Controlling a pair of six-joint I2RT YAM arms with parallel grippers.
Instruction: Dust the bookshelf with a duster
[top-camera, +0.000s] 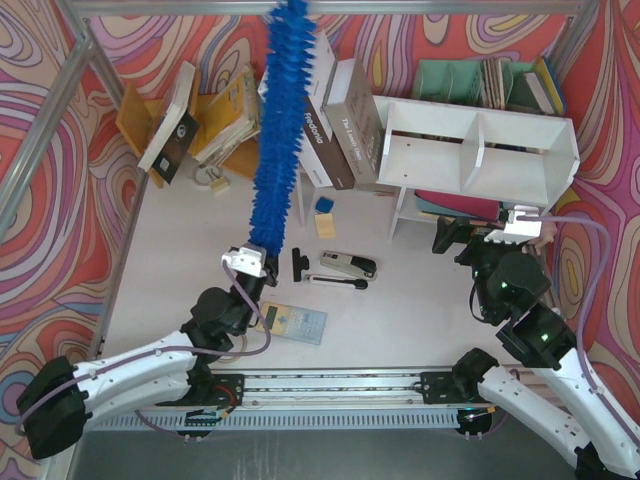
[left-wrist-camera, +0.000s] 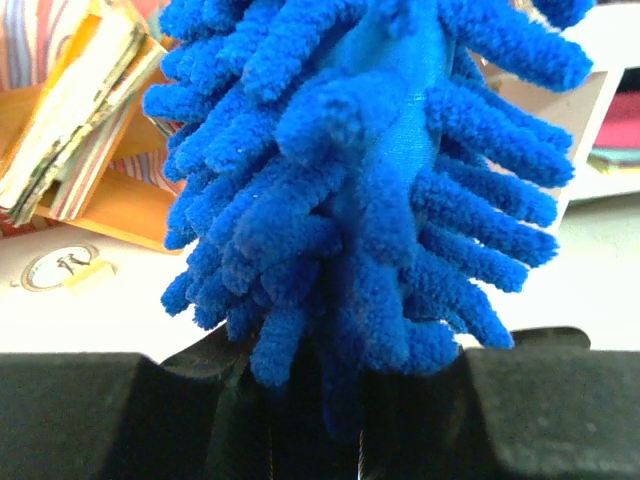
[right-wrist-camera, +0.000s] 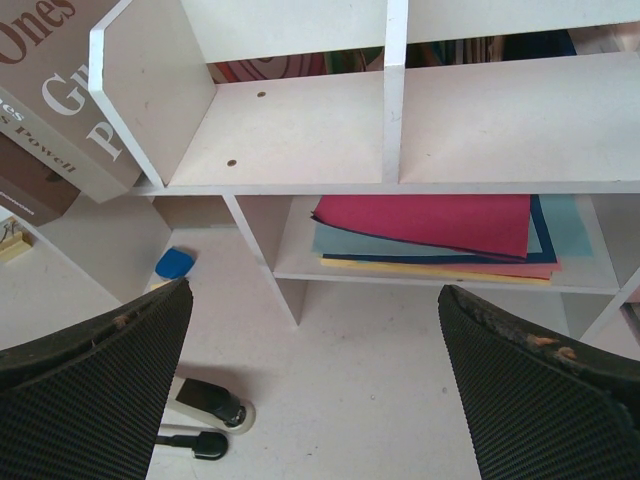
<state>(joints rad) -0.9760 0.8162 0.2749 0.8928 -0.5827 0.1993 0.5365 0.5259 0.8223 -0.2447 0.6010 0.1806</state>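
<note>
Two arms in the top view.

- Orange book rack (top-camera: 150, 118) is sitting at 10 o'clock on the table, with books leaning in it.
- Left gripper (top-camera: 260, 256) is clamping the duster (top-camera: 285, 130) at its base, with the jaws closed tight on it.
- Blue head is sticking out of the gripper toward 12 o'clock, and its tip is running off the top edge of the frame.
- In the left wrist view, fluffy strands are crowding the lens right above the fingers (left-wrist-camera: 70, 420). The handle is hidden between them.
- Stapler (top-camera: 348, 265) is lying flat at 3 o'clock of the left gripper, nearby.
- Brown books (top-camera: 340, 120) are leaning against the bookshelf's left wall.
- Bookshelf (top-camera: 430, 155) is standing at 2 o'clock of the left gripper. The duster head is riding left of it, and I can't tell whether it's touching the books.
- Right gripper (right-wrist-camera: 315, 290) is hovering at the shelf's 6 o'clock side, jaws spread wide and gripping nothing.
- Its wrist camera is looking into both upper compartments.
- Coloured paper sheets (right-wrist-camera: 430, 225) are lying stacked on the lower level.
</note>
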